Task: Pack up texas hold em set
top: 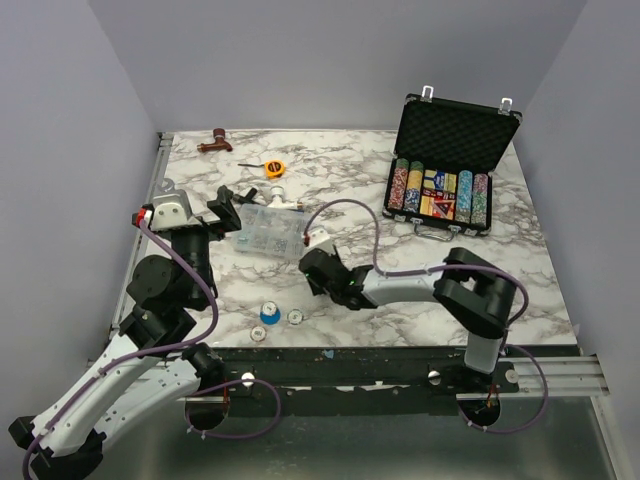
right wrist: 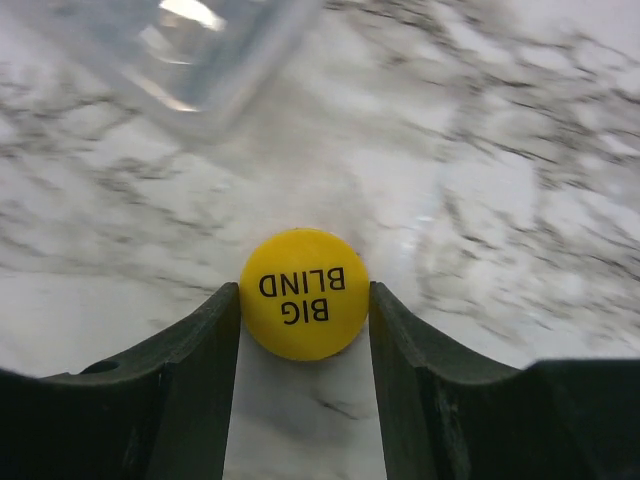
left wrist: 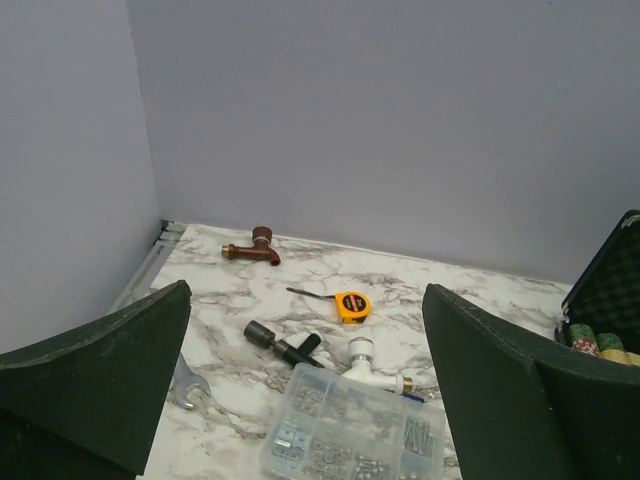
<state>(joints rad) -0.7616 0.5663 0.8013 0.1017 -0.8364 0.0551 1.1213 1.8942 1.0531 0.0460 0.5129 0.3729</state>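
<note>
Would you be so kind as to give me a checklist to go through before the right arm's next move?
1. The yellow disc centred in the right gripper: ok, both fingers meet its edge.
2. Grip firm enough to lift: ok, the disc is held off the table.
3. The case open to receive it: ok, lid upright.
4. A free slot in the case: cannot tell, too small.
5. The clear box apart from the fingers: ok, though close ahead.
6. The left gripper out of the path: ok, open, off to the left.
</note>
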